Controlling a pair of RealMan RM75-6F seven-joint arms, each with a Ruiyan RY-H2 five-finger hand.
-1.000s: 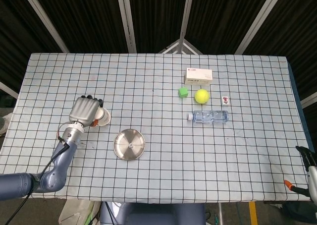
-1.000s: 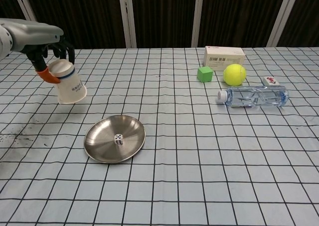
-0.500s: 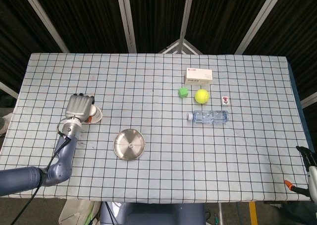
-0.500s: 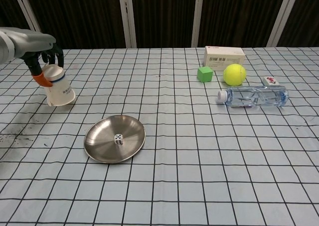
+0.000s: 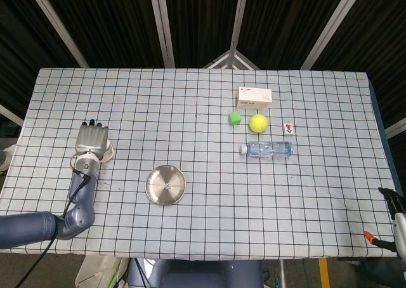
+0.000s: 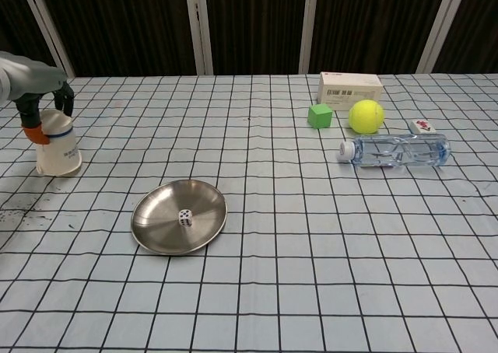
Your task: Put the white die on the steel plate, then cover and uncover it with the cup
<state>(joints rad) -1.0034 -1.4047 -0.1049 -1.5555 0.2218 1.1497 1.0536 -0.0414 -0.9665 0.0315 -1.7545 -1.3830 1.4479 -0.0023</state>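
A white die [image 6: 185, 217] lies in the middle of the steel plate [image 6: 148, 213], also seen from above as the die [image 5: 168, 186] in the plate [image 5: 153, 185]. To the plate's left, a white paper cup [image 6: 59, 149] is mouth down at the tablecloth. My left hand [image 6: 37, 96] grips its upturned base from above. The head view shows the same hand [image 5: 91, 139] covering most of the cup [image 5: 108, 153]. My right hand [image 5: 388, 197] shows at the table's right edge, and its dark fingers can be made out.
On the right half lie a clear water bottle [image 6: 395, 149], a yellow tennis ball [image 6: 366, 116], a green cube [image 6: 319, 116], a white box [image 6: 350, 89] and a small tile [image 6: 421, 125]. The orange tip of my right thumb sits at the front right edge.
My left hand has carried the cup leftward and down, away from the plate, turning it from tilted to mouth down at the cloth. The die and plate have not moved.
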